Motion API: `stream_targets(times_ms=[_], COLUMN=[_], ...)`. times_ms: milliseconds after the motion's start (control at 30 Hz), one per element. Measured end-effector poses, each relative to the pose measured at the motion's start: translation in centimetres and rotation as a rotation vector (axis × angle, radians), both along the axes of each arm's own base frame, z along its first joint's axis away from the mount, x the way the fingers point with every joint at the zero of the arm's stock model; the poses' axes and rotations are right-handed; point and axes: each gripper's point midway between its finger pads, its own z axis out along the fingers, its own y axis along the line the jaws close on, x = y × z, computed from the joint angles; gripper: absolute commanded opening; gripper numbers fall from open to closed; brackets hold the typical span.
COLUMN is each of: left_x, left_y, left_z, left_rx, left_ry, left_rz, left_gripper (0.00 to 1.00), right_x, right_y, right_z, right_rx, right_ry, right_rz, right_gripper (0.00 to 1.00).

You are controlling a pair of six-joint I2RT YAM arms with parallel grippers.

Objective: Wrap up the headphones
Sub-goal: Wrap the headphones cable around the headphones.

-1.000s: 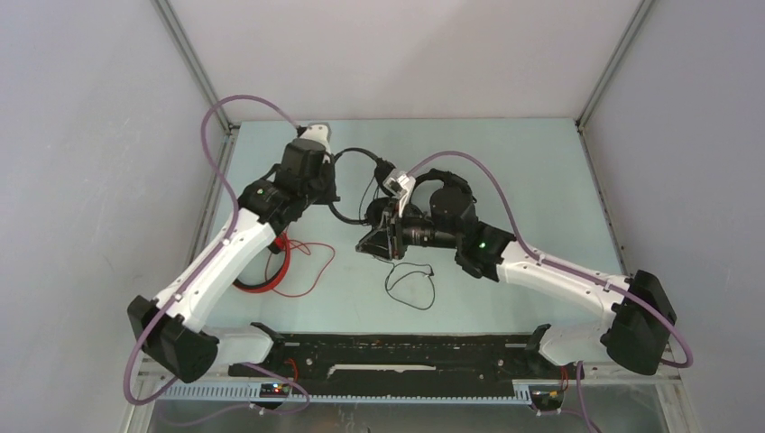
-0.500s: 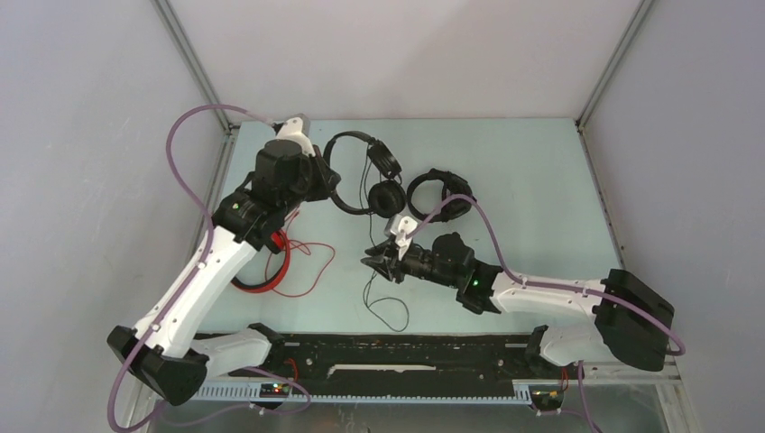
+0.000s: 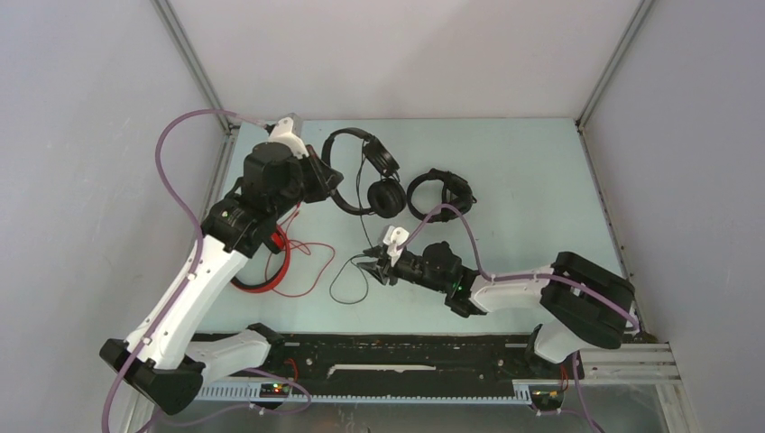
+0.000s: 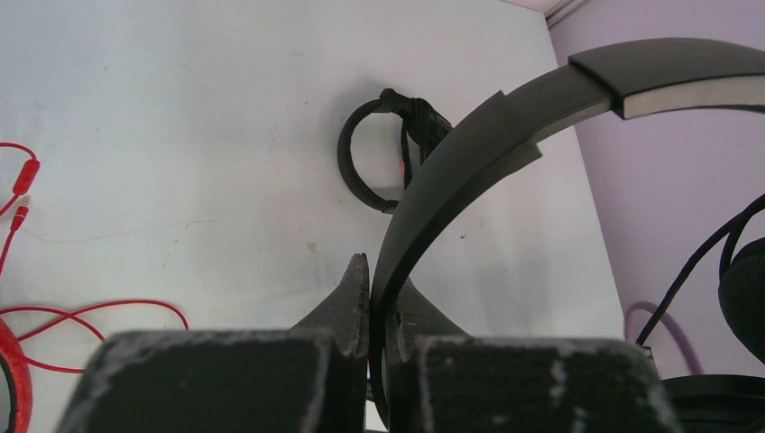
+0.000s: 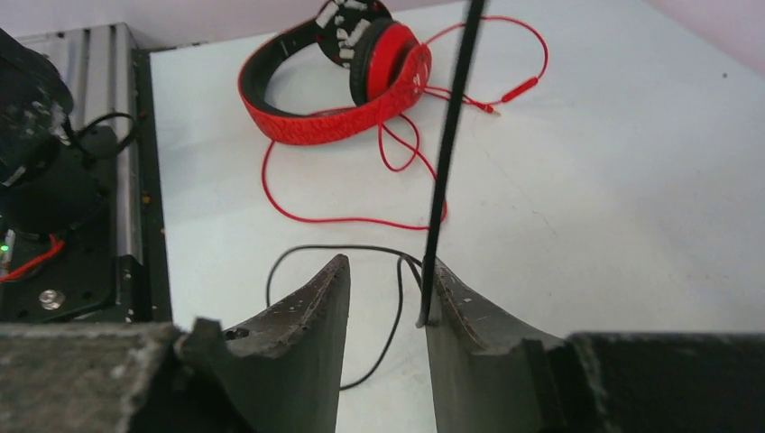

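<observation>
**Pale green table, three headsets, one band being gripped**

Pale green table top [image 3: 523, 180] is filling the floor of a small booth, and plain grey walls [image 3: 406, 54] are closing it in on three sides, with metal posts standing in the back corners.

Toward the back left of this surface, the slim black headphones [image 3: 361, 171] are hanging in the air with their round cups turned toward the middle. The left gripper [image 3: 327, 180] is clamping tightly on their thin headband [image 4: 469, 135], which is rising in an arc in the wrist view.

Just to the right, the bulkier black headset [image 3: 439, 194] is resting flat, folded into a ring, with nothing touching it.

Nearer the front, a thin black cable [image 3: 347, 284] is making a loose loop on the table. The right gripper [image 3: 370, 264] is hovering low over it with its jaws apart. One strand of the cable is leaning against the inner face of one finger [image 5: 451, 307] and is running up out of view, not pinched.

Further left, the red headphones [image 5: 334, 81] are lying on their side, partly under the left arm in the top view, with their red cable [image 3: 307, 262] spreading in open curls.
</observation>
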Motion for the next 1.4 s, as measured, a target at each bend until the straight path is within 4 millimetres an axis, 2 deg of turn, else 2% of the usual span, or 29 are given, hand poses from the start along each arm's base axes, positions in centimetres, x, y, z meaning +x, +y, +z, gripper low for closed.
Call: stream_targets(times_ms=[100, 267, 367, 467, 633, 833, 933, 1167, 1267, 1400], left_x=[-0.2, -0.3, -0.2, 0.1, 0.6, 1.0, 1.2, 1.6, 1.6, 1.4], left_y=[-0.2, -0.3, -0.1, 0.6, 2.0, 3.5, 4.3, 6.2, 6.4, 6.0], left_z=[0.1, 0.1, 0.1, 0.0, 1.1, 3.7, 4.4, 6.1, 6.8, 7.1], left_rx=[-0.012, -0.022, -0.019, -0.009, -0.007, -0.016, -0.013, -0.01, -0.018, -0.027], left_ry=[0.003, 0.008, 0.011, 0.014, -0.005, -0.059, -0.073, -0.105, -0.118, -0.12], left_rz=[-0.009, -0.012, -0.006, 0.015, 0.053, 0.089, 0.108, 0.154, 0.156, 0.131], left_gripper=[0.0, 0.0, 0.0, 0.0, 0.0, 0.0, 0.0, 0.0, 0.0, 0.0], right_x=[0.6, 1.7, 2.0, 1.9, 1.7, 3.1, 3.7, 6.0, 7.4, 7.8], right_y=[-0.2, -0.5, -1.4, -2.4, -3.6, -4.9, -5.7, -8.7, -10.6, -11.5], right_z=[-1.4, -2.4, -3.4, -4.7, -6.3, -7.0, -7.4, -9.0, -9.0, -9.0], right_rx=[-0.014, -0.011, -0.02, -0.045, -0.072, -0.072, -0.07, -0.082, -0.069, -0.069], right_ry=[0.01, 0.024, 0.033, 0.048, 0.084, 0.132, 0.168, 0.291, 0.337, 0.364], right_rz=[-0.014, -0.045, -0.062, -0.077, -0.097, -0.153, -0.185, -0.361, -0.455, -0.508], right_gripper=[0.38, 0.38, 0.35, 0.27, 0.0, 0.0, 0.0, 0.0, 0.0, 0.0])
